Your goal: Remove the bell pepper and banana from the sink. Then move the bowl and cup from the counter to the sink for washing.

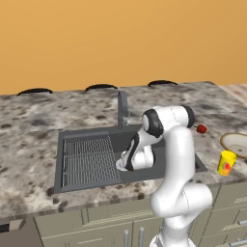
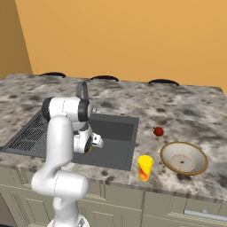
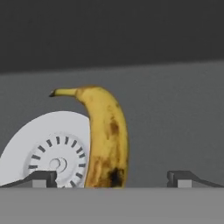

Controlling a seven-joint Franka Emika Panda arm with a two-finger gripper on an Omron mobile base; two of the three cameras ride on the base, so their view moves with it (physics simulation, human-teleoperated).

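Down in the sink (image 1: pixel 87 159), the gripper (image 3: pixel 111 177) hangs with jaws spread wide astride the banana (image 3: pixel 105 135), which lies across the drain (image 3: pixel 52 151). I'd drop straight, centre, then close gently. Pepper (image 2: pixel 158 131) sits out beyond the sink.

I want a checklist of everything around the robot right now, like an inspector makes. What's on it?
Surface: speckled stone counter with the dark sink set into it.
Bell pepper: red, already out on the counter, right of the sink.
Banana: lying in the basin, partly over the white drain.
Bowl: beige, on the counter, right of the cup.
Cup: yellow with a red mark, upright near the counter's front edge.
Clutter: nothing seen.
Claw: open, low in the sink, fingertips either side of the banana's near end, not touching it.
Cables: nothing seen.
Surroundings: orange wall, grey faucet, cabinet fronts below.
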